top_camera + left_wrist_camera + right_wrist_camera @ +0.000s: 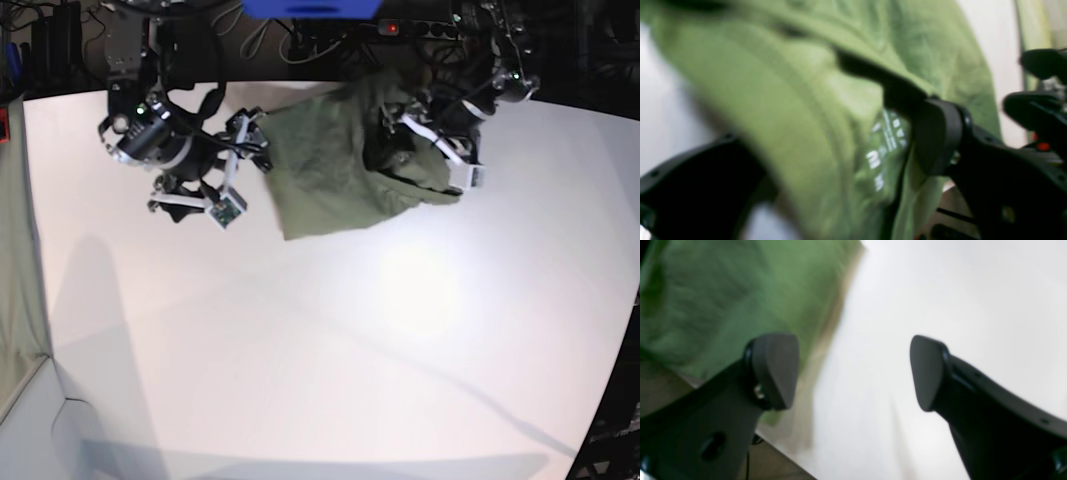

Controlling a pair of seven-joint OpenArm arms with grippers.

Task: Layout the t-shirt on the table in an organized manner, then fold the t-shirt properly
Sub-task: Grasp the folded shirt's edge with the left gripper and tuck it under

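Robot lab, white table (330,350), cables (270,35) (tangled) behind

Olive-green t-shirt (335,170), plain and unpatterned, with small white print (885,143) inside its neck. White matte table (330,350) under the shirt, no pattern, faint grey shadows across it. Black gripper fingers (773,370) beside the shirt's edge. Blue object (310,8) beyond the shirt, past the table's far edge.

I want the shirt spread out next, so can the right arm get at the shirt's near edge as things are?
Probably yes. The right pincer is open beside the t-shirt, bare table around it, and nothing between it and the cloth edge.
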